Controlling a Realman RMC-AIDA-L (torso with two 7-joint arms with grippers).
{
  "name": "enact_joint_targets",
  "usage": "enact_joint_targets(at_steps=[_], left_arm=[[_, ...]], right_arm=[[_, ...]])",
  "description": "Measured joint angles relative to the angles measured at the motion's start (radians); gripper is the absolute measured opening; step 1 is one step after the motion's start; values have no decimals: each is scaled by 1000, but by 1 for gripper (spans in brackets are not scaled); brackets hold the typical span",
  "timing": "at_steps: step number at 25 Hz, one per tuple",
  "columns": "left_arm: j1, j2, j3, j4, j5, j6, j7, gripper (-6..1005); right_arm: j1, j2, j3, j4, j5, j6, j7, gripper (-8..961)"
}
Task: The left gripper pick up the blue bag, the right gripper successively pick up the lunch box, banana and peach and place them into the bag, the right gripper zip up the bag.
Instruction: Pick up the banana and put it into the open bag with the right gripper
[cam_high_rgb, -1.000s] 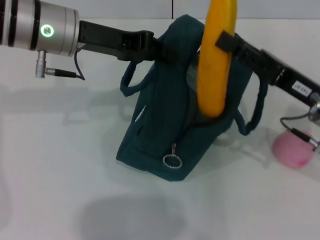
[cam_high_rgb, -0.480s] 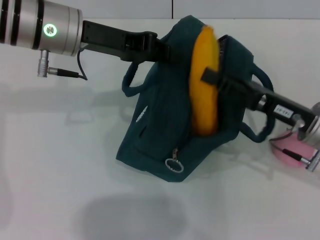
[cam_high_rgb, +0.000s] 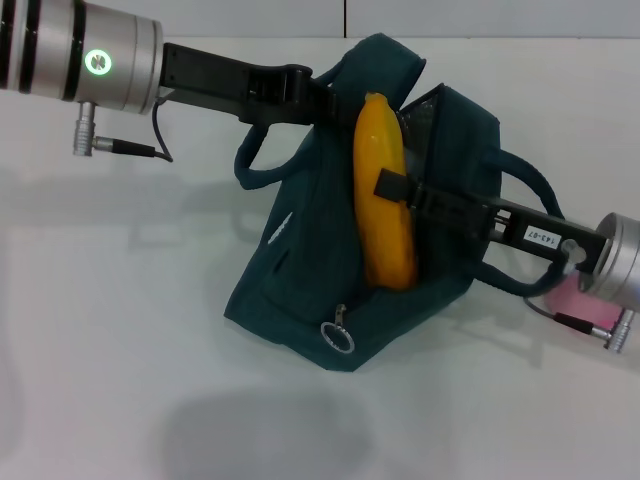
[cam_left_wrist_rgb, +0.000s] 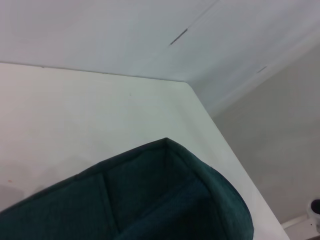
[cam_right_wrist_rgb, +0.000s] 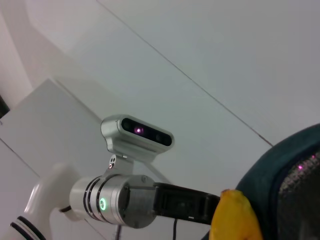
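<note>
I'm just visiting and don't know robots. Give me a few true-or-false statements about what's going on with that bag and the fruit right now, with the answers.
1. The right gripper holds the banana. True.
2. The banana lies flat on the table. False: it stands roughly upright at the blue bag's open top.
3. The left gripper holds the bag's upper edge. True.
4. The peach is already in the bag. False: it sits on the table beside the bag, partly behind the right arm.
5. The zipper ring hangs at the bag's lower front. True.
</note>
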Motion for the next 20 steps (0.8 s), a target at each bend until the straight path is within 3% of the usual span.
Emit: enact_joint_targets(at_steps=[3,11,20], left_arm=[[1,1,-2,0,0,0,0,54],[-2,1,0,0,0,-1,-4,54],[-4,-1,0,0,0,-2,-9,54]], right_arm=[[0,-9,-2,2,-19,-1,64,524],[17,-64,3,-4,-126,-23,194,530],[34,-110,5,-6,-161,-65,263,537]])
